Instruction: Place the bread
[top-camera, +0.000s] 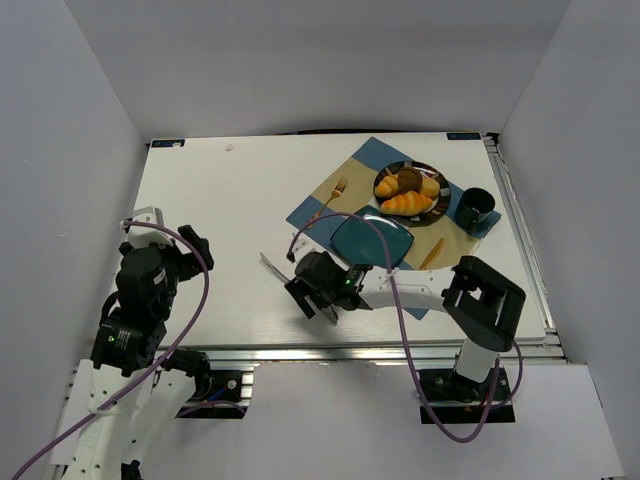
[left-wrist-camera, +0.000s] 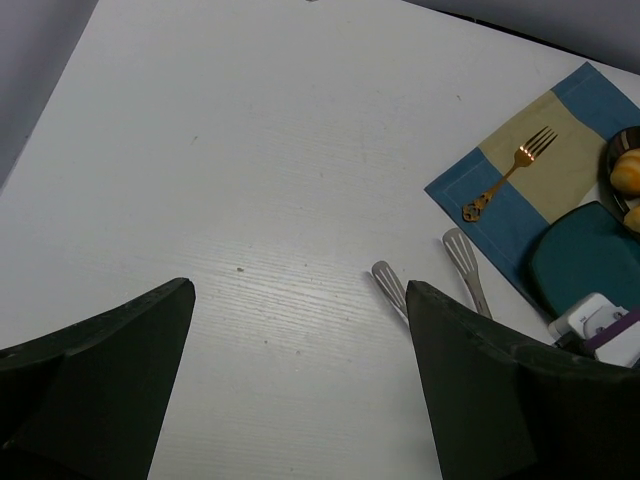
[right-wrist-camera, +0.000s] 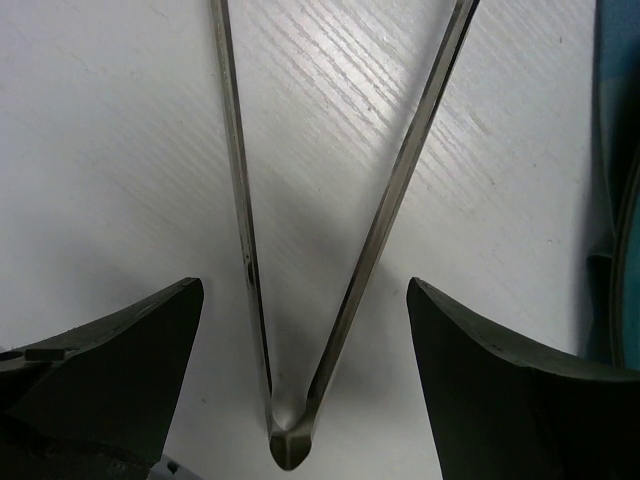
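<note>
Grey walls are closing in a white table (top-camera: 230, 200), and the bread (top-camera: 408, 181) is sitting at about 1 o'clock on it, on a dark round plate (top-camera: 436, 212) alongside a golden croissant (top-camera: 407, 203) and other rolls. That plate is resting on a blue and tan placemat (top-camera: 375, 155), with a teal square plate (top-camera: 372, 240) touching it at 7 o'clock, a dark cup (top-camera: 476, 206) at 3 o'clock and a gold fork (top-camera: 335, 192) at 9 o'clock. The right gripper (right-wrist-camera: 305, 285) is hanging low over metal tongs (right-wrist-camera: 288, 440) lying on the table, its fingers spread wide with the tongs' hinge between them, not squeezing. The left gripper (left-wrist-camera: 300, 288) is hovering at 8 o'clock, fingers likewise apart and holding nothing.
</note>
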